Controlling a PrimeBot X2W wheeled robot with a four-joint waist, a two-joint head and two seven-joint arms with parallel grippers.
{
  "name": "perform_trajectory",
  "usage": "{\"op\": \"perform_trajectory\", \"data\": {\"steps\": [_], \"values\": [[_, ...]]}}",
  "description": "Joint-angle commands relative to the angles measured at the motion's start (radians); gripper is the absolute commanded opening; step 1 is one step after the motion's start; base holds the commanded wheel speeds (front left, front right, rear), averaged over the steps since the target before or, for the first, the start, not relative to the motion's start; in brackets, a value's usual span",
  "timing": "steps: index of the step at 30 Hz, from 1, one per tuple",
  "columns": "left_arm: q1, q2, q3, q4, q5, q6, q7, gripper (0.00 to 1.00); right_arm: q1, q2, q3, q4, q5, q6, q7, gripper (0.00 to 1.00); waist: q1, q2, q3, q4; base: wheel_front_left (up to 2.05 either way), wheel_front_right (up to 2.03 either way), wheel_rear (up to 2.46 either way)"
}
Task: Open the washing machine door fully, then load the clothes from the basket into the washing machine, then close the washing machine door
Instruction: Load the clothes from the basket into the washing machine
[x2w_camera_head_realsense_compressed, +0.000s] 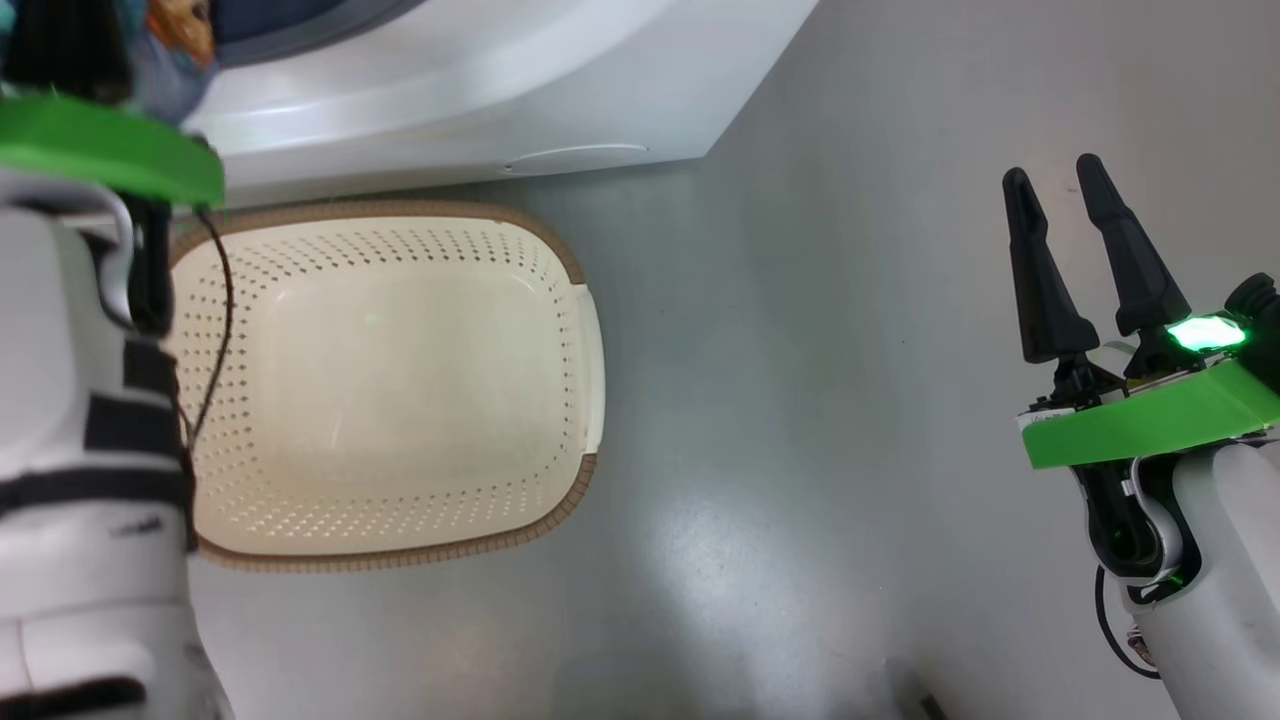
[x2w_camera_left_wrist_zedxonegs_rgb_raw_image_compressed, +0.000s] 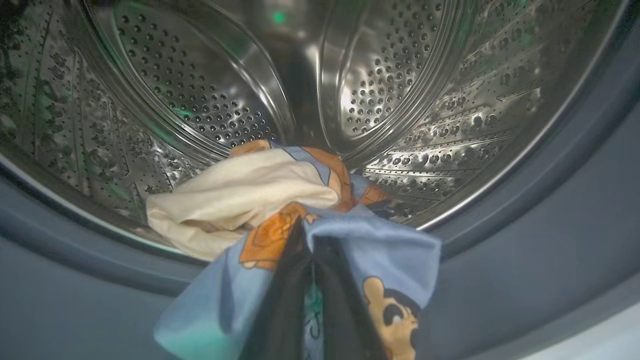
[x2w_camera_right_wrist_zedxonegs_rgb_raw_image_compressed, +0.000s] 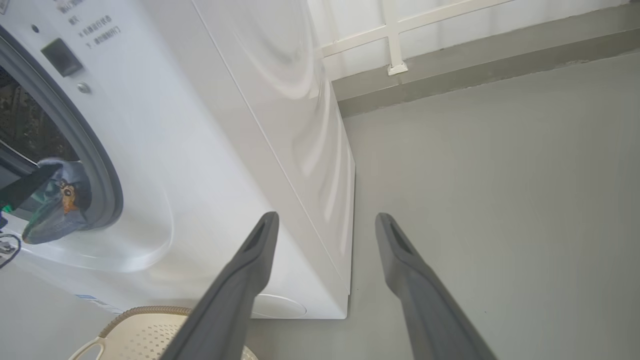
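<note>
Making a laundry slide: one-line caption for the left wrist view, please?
Left gripper, shut on the clothes, holds them at the mouth of the perforated steel drum.

A plain laundry corner. A white washer (x2w_camera_right_wrist_zedxonegs_rgb_raw_image_compressed: 210, 150) stands on a smooth grey floor (x2w_camera_right_wrist_zedxonegs_rgb_raw_image_compressed: 500, 200), its steel drum (x2w_camera_left_wrist_zedxonegs_rgb_raw_image_compressed: 400, 75) open. In the head view a basket (x2w_camera_head_realsense_compressed: 400, 380) sits at the washer's six o'clock. In the right wrist view, at one o'clock, a white wall (x2w_camera_right_wrist_zedxonegs_rgb_raw_image_compressed: 450, 30) meets grey skirting (x2w_camera_right_wrist_zedxonegs_rgb_raw_image_compressed: 475, 65).
</note>
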Motion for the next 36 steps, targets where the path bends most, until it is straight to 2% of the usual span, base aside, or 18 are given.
{"op": "perform_trajectory", "data": {"steps": [1, 7, 11, 14, 20, 22, 29, 36], "values": [[-0.027, 0.047, 0.013, 0.011, 0.001, 0.008, -0.005, 0.0, 0.005, -0.003, 0.02, -0.023, 0.009, 0.006, -0.008, 1.0, 0.0, -0.0001, 0.005, -0.006, 0.0, 0.0, 0.0], [-0.197, 0.07, 0.001, 0.216, 0.002, 0.022, 0.002, 0.0, -0.003, 0.002, 0.031, -0.02, 0.013, 0.006, -0.008, 1.0, 0.0, -0.0001, 0.015, -0.027, 0.0, 0.0, 0.0], [-0.293, 0.095, -0.015, 0.301, 0.015, 0.035, 0.001, 0.0, -0.012, 0.007, 0.042, -0.019, 0.015, 0.006, -0.008, 1.0, 0.0, -0.0001, 0.022, -0.049, 0.0, 0.0, 0.0], [-0.339, 0.113, -0.02, 0.291, 0.021, 0.047, -0.004, 0.0, -0.018, 0.011, 0.05, -0.019, 0.017, 0.006, -0.008, 1.0, 0.0, -0.0001, 0.027, -0.065, 0.0, 0.0, 0.0], [-0.314, 0.123, -0.008, 0.094, 0.014, 0.057, -0.005, 0.0, -0.026, 0.017, 0.056, -0.019, 0.018, 0.006, -0.008, 1.0, 0.0, -0.0001, 0.041, -0.09, 0.0, 0.0, 0.0], [-0.284, 0.121, -0.009, 0.072, 0.015, 0.056, -0.005, 0.0, -0.027, 0.019, 0.059, -0.018, 0.018, 0.006, -0.008, 1.0, 0.0, -0.0001, 0.042, -0.096, 0.0, 0.0, 0.0], [-0.262, 0.129, -0.024, 0.176, 0.026, 0.053, -0.005, 0.0, -0.027, 0.028, 0.069, -0.015, 0.019, 0.006, -0.008, 1.0, 0.0, -0.0001, 0.038, -0.111, 0.0, 0.0, 0.0], [-0.335, 0.148, -0.061, 0.377, 0.042, 0.042, -0.003, 0.0, -0.021, 0.028, 0.063, -0.013, 0.018, 0.006, -0.008, 1.0, 0.0, -0.0001, 0.029, -0.106, 0.0, 0.0, 0.0]]}}
